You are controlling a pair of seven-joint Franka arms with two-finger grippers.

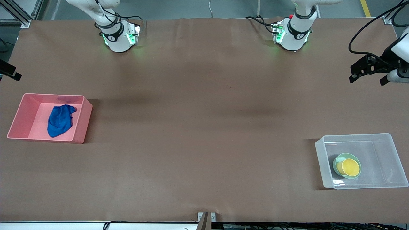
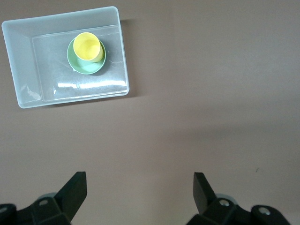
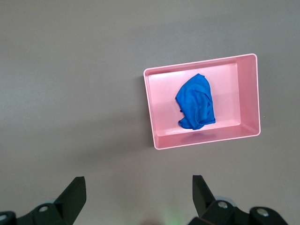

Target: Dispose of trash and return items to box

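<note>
The royal-blue wad of trash (image 1: 60,120) lies in the pink bin (image 1: 19,119) at the right arm's end of the table, and it also shows in the right wrist view (image 3: 196,101). The yellow cup (image 1: 350,167) stands in the mint-green bowl (image 1: 337,162) inside the clear box (image 1: 386,159) at the left arm's end. The cup (image 2: 87,46), the bowl (image 2: 89,66) and the box (image 2: 21,65) also show in the left wrist view. My left gripper (image 2: 139,180) is open and empty, high over bare table beside the box. My right gripper (image 3: 138,180) is open and empty, high over bare table beside the pink bin (image 3: 157,108).
The brown table runs wide between the bin and the box. The two arm bases (image 1: 119,36) (image 1: 292,35) stand along the edge farthest from the front camera. The left hand (image 1: 370,68) shows at the front view's edge.
</note>
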